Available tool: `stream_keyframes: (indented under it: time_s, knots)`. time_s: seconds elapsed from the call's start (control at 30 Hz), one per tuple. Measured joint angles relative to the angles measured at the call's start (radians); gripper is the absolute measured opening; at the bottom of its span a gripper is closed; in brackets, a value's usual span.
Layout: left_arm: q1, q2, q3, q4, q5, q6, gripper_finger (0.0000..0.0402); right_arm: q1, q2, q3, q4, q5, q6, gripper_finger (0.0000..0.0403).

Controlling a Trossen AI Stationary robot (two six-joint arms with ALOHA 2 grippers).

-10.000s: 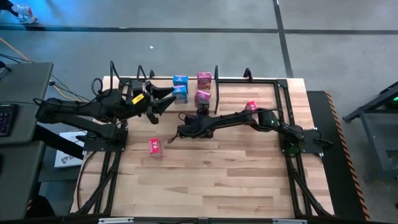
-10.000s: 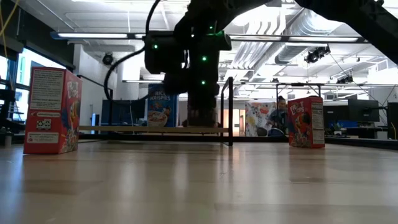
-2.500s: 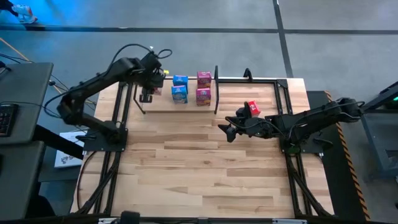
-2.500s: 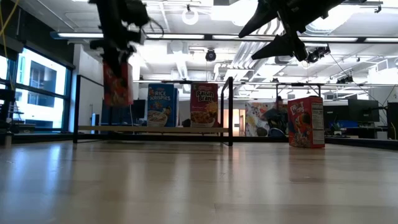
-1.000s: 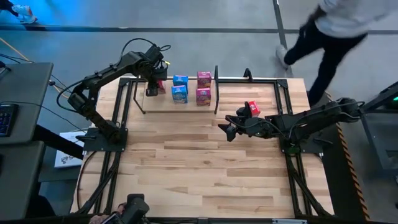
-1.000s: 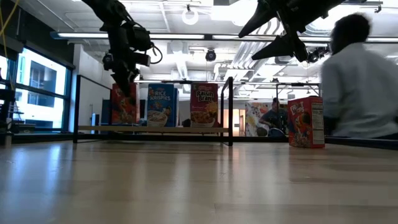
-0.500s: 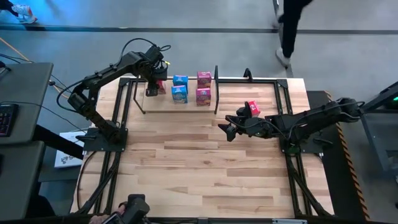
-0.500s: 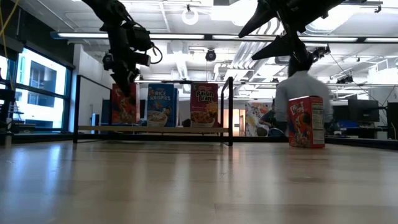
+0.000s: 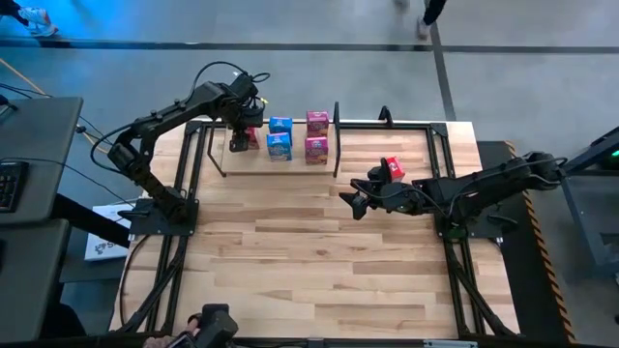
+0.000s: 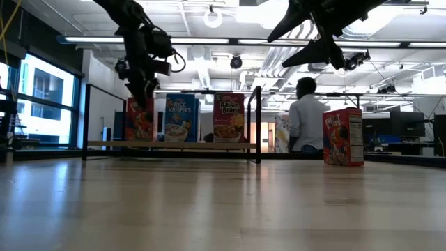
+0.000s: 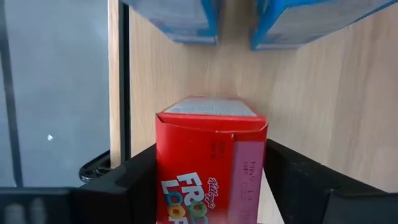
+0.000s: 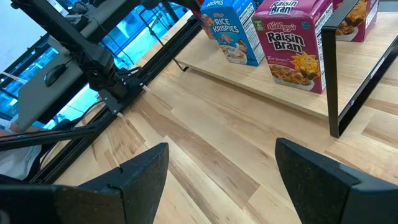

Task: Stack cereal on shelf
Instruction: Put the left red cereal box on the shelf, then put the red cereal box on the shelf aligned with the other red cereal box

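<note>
Froot Loops box (image 11: 211,165) stands upright at the shelf's (image 9: 253,158) left end, between the left gripper's (image 9: 239,137) fingers (image 11: 121,186), now spread off its sides where they pinched a second ago. Right of it stand Rice Krispies (image 12: 229,28) and Raisin Bran (image 12: 297,43), more behind. Right gripper (image 9: 352,203) hovers mid-tabletop (image 9: 319,261), fingers apart, holding nothing; another red box (image 9: 392,168) stands beyond it. A person (image 10: 303,115) has walked behind.
</note>
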Motion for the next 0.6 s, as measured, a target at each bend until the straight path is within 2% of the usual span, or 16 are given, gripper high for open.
stream_keyframes:
  time_s: [0.3, 0.6]
  knots:
    - [-0.006, -0.015, 0.046, -0.003, -0.053, -0.014, 0.0244, 0.0, 0.0, 0.0, 0.0, 0.0, -0.008, 0.0287]
    - [-0.006, -0.015, 0.251, -0.005, -0.054, -0.083, 0.0244, 0.0, 0.0, 0.0, 0.002, 0.007, -0.026, 0.0287]
